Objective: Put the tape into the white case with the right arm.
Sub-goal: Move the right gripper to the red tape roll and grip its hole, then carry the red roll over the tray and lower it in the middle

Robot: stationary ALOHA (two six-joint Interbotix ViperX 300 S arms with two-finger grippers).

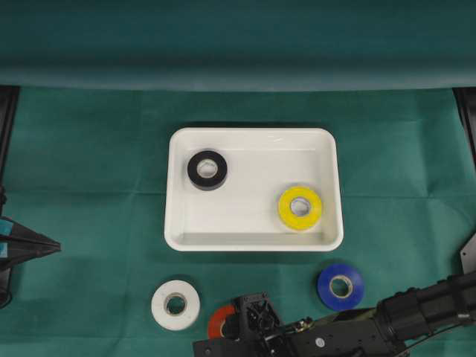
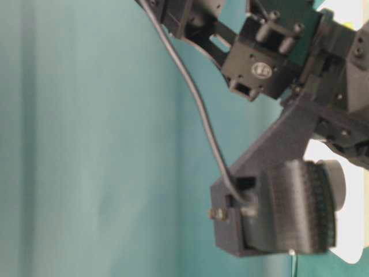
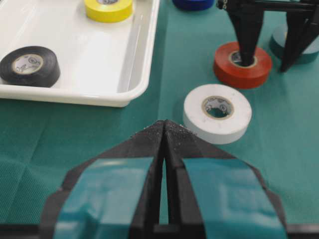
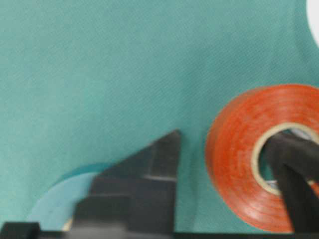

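The white case lies mid-table and holds a black tape roll and a yellow one. On the cloth in front of it lie a white roll, a red roll and a blue roll. My right gripper stands over the red roll. One finger is in its hole, the other outside its wall with a gap, so it is open. My left gripper is shut and empty at the left edge.
A teal roll lies just beyond the red one, under the right gripper's outer finger. The right arm stretches along the front edge from the right. The table-level view shows close arm hardware, with cloth behind it and bits of white and yellow at the right edge.
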